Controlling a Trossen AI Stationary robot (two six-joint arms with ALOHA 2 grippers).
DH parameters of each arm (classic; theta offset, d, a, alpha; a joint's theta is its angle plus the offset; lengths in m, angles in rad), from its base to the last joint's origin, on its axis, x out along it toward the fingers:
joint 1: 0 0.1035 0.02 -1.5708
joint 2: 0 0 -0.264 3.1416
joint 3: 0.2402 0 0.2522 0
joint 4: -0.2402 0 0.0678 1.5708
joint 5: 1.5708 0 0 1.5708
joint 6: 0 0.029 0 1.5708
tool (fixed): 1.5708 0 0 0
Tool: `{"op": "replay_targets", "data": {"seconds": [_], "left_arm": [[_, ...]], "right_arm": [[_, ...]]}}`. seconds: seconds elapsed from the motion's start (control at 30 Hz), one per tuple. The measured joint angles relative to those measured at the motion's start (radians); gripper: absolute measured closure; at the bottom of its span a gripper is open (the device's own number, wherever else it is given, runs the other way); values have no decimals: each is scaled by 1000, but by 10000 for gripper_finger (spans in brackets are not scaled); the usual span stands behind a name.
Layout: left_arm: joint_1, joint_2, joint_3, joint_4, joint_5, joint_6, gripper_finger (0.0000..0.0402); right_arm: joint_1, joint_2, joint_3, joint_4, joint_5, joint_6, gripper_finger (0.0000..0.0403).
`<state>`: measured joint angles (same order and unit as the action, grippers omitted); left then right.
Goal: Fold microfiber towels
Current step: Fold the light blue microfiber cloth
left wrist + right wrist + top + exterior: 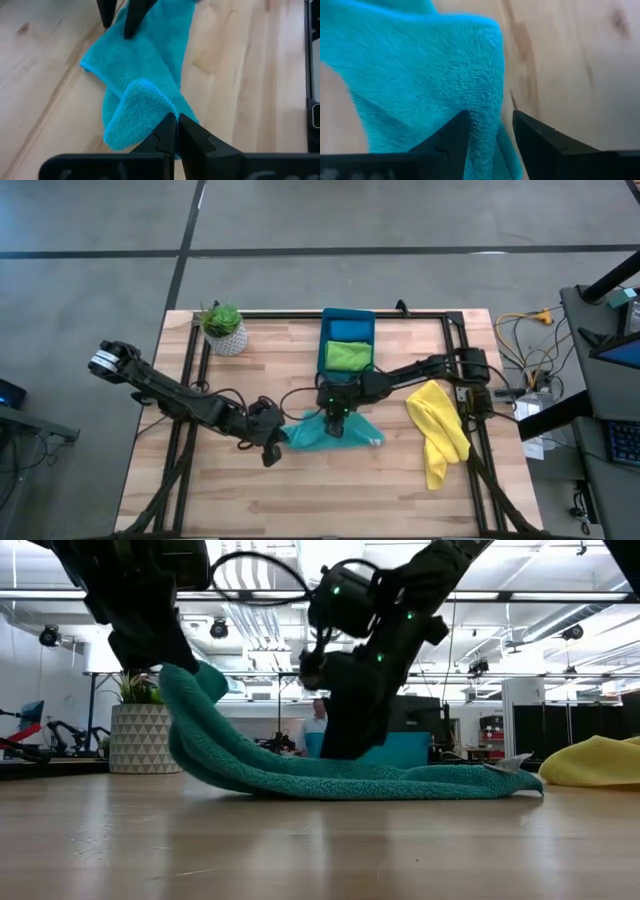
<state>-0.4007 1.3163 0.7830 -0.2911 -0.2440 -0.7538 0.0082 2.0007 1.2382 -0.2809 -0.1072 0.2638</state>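
Centrally on the wooden table (pixel 300 490), the teal towel (pixel 335 432) is seen lying rumpled, between the two grippers. Its left end is pinched by the left gripper (pixel 272 442), whose fingers are pressed together on a raised fold of the cloth; in the low view that end is lifted off the wood in a hump while the rest lies flat. The right gripper (pixel 336 422) is set down on the middle of the same towel, its jaws partly spread with a ridge of teal pile standing between the two fingers (pixel 447 142); whether that ridge is gripped cannot be told. A yellow towel (pixel 440 430) is spread loosely on the right side of the table, well apart from the teal one. Behind the right gripper, a teal-blue bin (pixel 347 320) is placed at the far edge, with a blue towel (pixel 349 330) and a lime green towel (pixel 347 355) stacked inside it. A potted plant (pixel 224 328) is stood at the far left corner.
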Motion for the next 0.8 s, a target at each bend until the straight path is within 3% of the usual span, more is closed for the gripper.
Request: {"op": "replay_targets", "data": {"seconds": [0.2,0.5,0.63,0.8], "left_arm": [[0,-1,0,-5,0,-1,401],[0,-4,3,-5,-6,-4,402],[0,-44,8,-5,-102,-27,401],[20,-125,11,-1,-190,-10,402]], "right_arm": [[0,-2,15,-31,17,-46,378],[2,-168,15,-78,159,-87,393],[3,-276,14,-116,210,-103,394],[2,-378,6,-133,182,-108,394]]}}
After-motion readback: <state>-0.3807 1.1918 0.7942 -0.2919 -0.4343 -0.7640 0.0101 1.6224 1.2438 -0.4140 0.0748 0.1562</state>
